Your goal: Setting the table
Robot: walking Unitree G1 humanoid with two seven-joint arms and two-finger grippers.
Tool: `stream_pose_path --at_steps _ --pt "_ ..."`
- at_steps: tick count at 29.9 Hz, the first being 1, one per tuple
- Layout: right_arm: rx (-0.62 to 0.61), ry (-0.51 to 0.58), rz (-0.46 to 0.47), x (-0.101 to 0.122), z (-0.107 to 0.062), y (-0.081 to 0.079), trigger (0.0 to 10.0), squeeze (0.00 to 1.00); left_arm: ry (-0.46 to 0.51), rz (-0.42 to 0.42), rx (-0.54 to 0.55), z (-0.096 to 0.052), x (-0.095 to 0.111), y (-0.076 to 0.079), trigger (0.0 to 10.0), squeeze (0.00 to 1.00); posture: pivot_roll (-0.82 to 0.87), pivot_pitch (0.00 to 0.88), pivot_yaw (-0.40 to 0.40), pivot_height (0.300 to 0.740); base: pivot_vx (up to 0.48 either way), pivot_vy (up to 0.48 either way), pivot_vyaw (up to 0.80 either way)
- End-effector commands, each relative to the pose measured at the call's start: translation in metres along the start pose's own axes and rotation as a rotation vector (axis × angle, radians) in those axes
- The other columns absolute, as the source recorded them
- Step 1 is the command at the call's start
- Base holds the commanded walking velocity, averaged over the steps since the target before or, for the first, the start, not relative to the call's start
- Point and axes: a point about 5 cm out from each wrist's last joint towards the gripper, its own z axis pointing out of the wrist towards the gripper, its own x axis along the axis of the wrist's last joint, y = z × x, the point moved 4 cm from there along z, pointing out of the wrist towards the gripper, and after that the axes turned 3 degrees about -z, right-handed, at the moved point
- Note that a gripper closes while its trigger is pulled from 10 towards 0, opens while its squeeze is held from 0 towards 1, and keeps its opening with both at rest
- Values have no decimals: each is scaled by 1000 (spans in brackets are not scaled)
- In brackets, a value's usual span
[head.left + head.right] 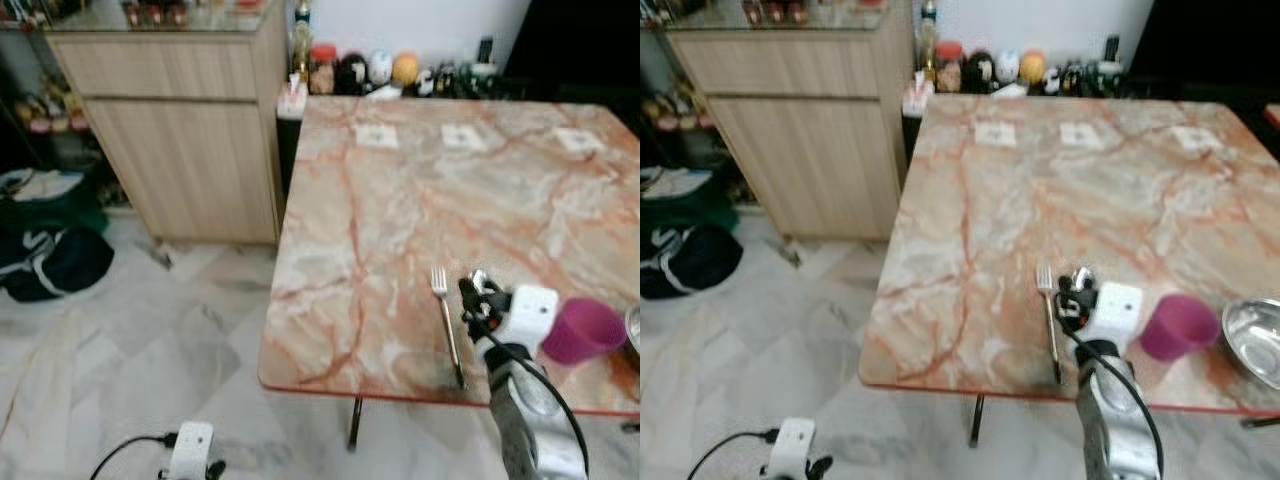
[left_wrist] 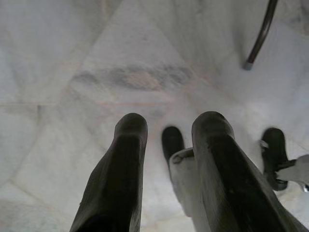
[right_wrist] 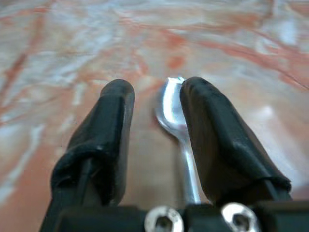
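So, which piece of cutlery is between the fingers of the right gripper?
The spoon. It lies between the open right gripper fingers, its bowl pointing away, while the fork lies alone on the table, to the gripper's left.

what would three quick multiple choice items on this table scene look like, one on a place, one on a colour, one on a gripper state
1. Where does the fork lie?
A. on the marble table, near its front edge
B. inside the bowl
C. on the floor

2. What colour is the cup?
A. green
B. purple
C. white

3. How do the right gripper fingers stand?
A. clamped flat together
B. apart, with a spoon between them
C. folded round the cup

Answers: 1 A, the fork rests on the tabletop beside the gripper. 2 B, the cup is plainly purple. 3 B, the right wrist view shows a gap with the spoon in it.
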Motion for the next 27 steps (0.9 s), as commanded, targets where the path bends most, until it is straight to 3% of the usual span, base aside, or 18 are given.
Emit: stream_pose_path --at_steps 1,2,3,4,9,15,17,20,23,27 --pt "3 -24 33 0 2 -3 10000 1000 -27 4 2 -2 -8 -2 10000 0 -72 48 -26 740 0 0 0" --pt "17 -37 60 -1 2 -5 10000 608 -29 5 0 -2 -9 -1 10000 0 -74 48 -26 740 0 0 0" --pt "24 -38 71 0 3 -5 10000 71 -30 6 0 -2 -9 -1 10000 0 -74 48 -26 740 0 0 0" --pt "24 -37 71 1 4 -5 10000 0 -30 7 -1 -2 -9 -1 10000 0 -74 48 -26 740 0 0 0" --pt "24 -33 72 5 4 -5 10000 0 -31 6 0 -2 -9 -1 10000 0 -75 51 -29 740 0 0 0" --pt "82 21 9 15 3 -14 10000 0 -36 7 0 -2 -10 -1 10000 0 -75 52 -28 740 0 0 0" --pt "99 133 -113 35 -1 -19 10000 0 -36 6 0 -2 -10 -1 10000 0 -79 55 -27 740 0 0 0" --pt "59 263 -139 61 -8 -18 10000 0 -31 7 5 -2 -10 -2 10000 0 -84 56 -25 740 0 0 0" --pt "50 305 -182 69 -15 -17 10000 0 -29 7 2 -2 -10 -1 10000 0 -88 60 -22 740 0 0 0" --pt "44 299 -172 67 -18 -15 10000 0 -29 13 -1 -2 -10 -1 10000 0 -90 62 -20 740 0 0 0"
